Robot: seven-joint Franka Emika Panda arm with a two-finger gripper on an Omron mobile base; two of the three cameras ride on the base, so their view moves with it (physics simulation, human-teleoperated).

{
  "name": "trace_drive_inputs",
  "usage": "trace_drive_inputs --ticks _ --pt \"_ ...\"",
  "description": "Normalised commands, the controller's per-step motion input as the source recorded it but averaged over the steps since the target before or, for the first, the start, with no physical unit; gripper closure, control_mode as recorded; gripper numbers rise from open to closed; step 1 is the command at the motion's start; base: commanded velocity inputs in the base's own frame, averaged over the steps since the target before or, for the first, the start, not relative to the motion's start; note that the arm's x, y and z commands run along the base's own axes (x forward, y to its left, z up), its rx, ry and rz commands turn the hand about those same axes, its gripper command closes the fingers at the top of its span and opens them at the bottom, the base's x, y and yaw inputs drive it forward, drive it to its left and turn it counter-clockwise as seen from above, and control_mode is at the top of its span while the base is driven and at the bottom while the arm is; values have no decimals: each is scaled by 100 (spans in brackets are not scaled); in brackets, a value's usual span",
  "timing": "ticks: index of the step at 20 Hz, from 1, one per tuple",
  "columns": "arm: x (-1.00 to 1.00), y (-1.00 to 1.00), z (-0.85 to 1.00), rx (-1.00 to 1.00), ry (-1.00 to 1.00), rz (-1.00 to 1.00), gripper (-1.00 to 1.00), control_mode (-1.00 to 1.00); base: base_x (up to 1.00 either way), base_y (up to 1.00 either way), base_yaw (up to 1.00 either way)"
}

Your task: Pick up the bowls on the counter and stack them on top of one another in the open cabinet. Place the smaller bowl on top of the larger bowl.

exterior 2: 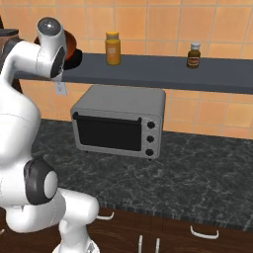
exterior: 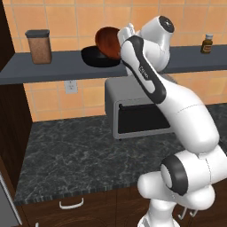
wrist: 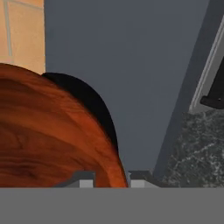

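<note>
Progress: black bowl (exterior: pixel 98 57) shelved just below pincer (wrist: pixel 112 180), which grips reddish-brown bowl (exterior: pixel 108 41) tilted by its rim; stacking left.

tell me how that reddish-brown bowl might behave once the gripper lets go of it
The reddish-brown bowl is held tilted above the black bowl, so it may rock or slide before settling. It looks stiff and wood-like, probably light. The glossy black surface under it could let it slip.
</note>
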Motion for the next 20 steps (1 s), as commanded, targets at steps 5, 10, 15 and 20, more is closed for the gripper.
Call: trace_drive_inputs --ticks 5,10,15,20 --pt "19 5 50 0 0 0 100 -100 0 0 0" --pt "32 27 -6 0 0 0 100 -100 0 0 0" --pt "27 17 -39 0 1 0 100 -100 0 0 0" --pt "7 1 -34 0 3 0 -100 -100 0 0 0"
